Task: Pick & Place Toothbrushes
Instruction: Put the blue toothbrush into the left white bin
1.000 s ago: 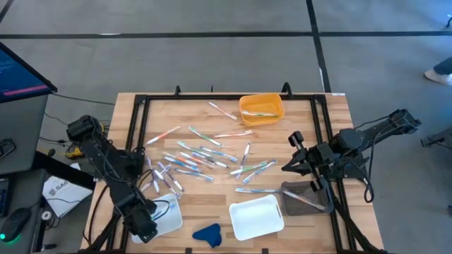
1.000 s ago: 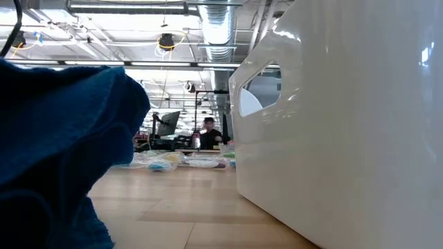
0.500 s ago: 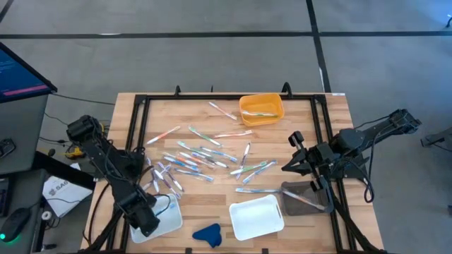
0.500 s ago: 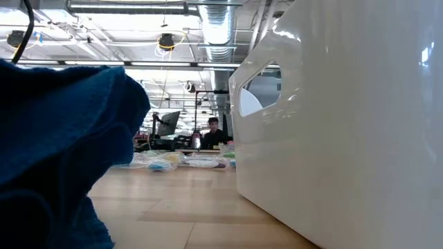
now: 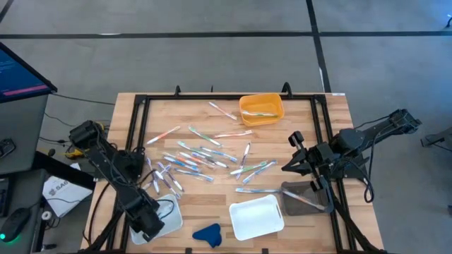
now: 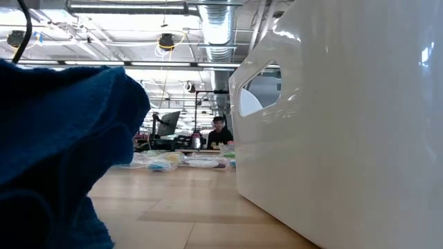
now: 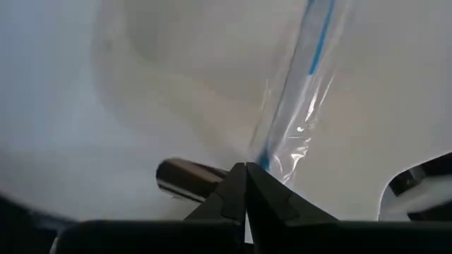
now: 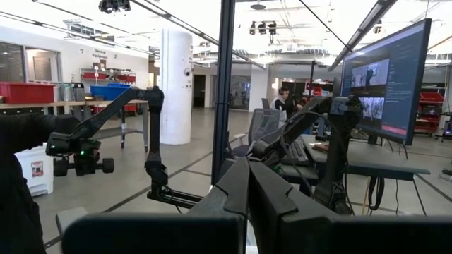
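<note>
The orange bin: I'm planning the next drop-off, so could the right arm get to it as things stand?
Probably yes. The right gripper hovers by the table's right edge, and only loose toothbrushes lie on the wood toward the orange bin; nothing tall intervenes.

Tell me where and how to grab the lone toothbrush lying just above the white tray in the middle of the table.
Grip that toothbrush near mid-handle, coming straight down from above with the fingers across its width. It lies flat and roughly left to right on bare wood, apart from the pile, so both long sides look free. The right gripper hovers closest; the white tray sits just below.
</note>
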